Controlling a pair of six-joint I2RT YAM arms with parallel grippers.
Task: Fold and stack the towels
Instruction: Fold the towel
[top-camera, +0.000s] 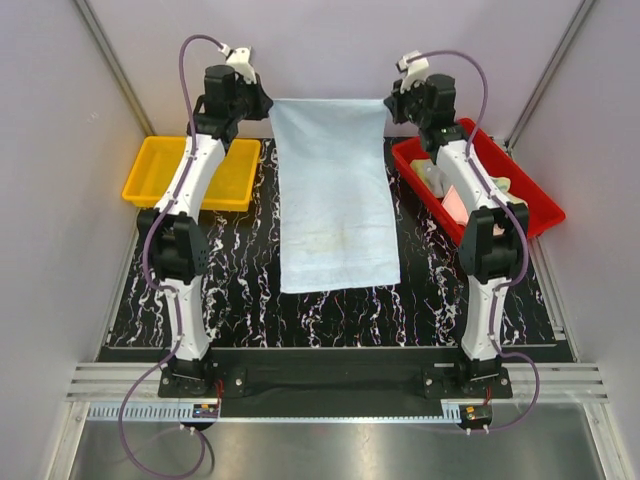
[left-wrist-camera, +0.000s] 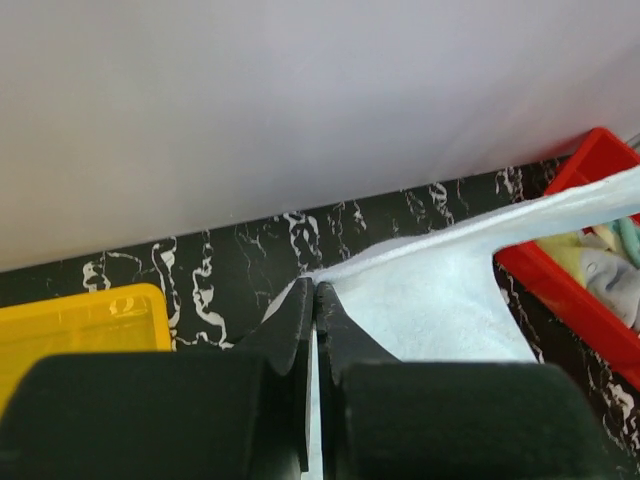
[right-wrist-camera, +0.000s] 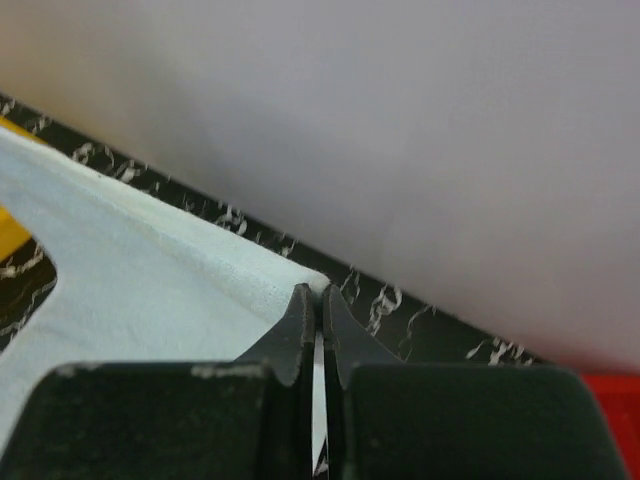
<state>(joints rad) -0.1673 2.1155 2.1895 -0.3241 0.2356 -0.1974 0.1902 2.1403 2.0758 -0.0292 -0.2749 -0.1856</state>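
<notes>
A light blue towel (top-camera: 335, 200) hangs stretched between both arms, its far edge lifted and its near edge resting on the black marbled table. My left gripper (top-camera: 268, 104) is shut on the towel's far left corner (left-wrist-camera: 312, 280). My right gripper (top-camera: 388, 104) is shut on its far right corner (right-wrist-camera: 322, 287). The cloth (left-wrist-camera: 440, 300) runs taut between the two grips, seen also as a pale sheet (right-wrist-camera: 150, 290) in the right wrist view. Other towels (top-camera: 455, 195), pink, yellow and grey, lie in the red bin.
A yellow bin (top-camera: 160, 175) sits at the table's back left, beside the left arm. A red bin (top-camera: 535, 205) stands at the back right under the right arm. White walls close in the back and sides. The marbled mat (top-camera: 250, 300) shows around the towel.
</notes>
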